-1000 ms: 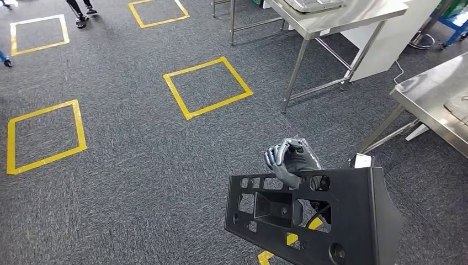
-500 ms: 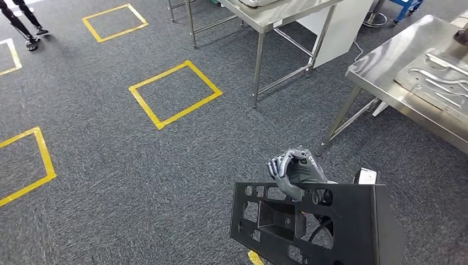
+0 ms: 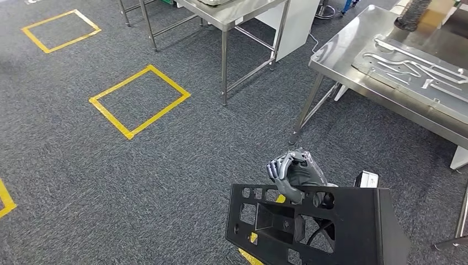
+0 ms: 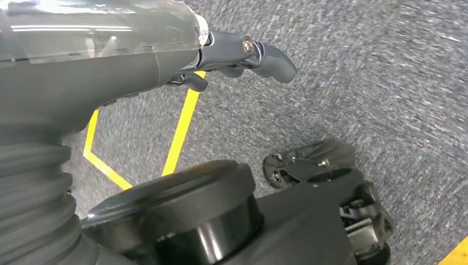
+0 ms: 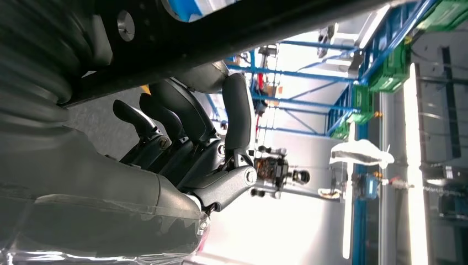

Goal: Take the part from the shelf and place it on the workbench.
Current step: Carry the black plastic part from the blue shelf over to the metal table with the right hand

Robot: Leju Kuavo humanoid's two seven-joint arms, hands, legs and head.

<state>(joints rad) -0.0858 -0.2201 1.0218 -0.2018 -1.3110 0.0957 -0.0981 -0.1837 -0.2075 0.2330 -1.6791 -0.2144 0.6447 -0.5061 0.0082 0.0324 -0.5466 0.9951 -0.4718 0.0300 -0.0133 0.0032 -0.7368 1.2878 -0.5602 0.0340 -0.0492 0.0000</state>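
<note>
While your right hand [image 3: 293,175] curls its fingers over the top edge of the black part [image 3: 331,226], gripping it, the panel hangs upright below and in front of the palm, likely so it clears the carpet [image 3: 165,165] as you walk; the left hand [image 4: 243,52] hangs by your side over the floor with fingers loosely apart, holding nothing; ahead and to the right of the gripping hand stands the steel workbench [image 3: 353,66], well apart, so the placing remains undone.
</note>
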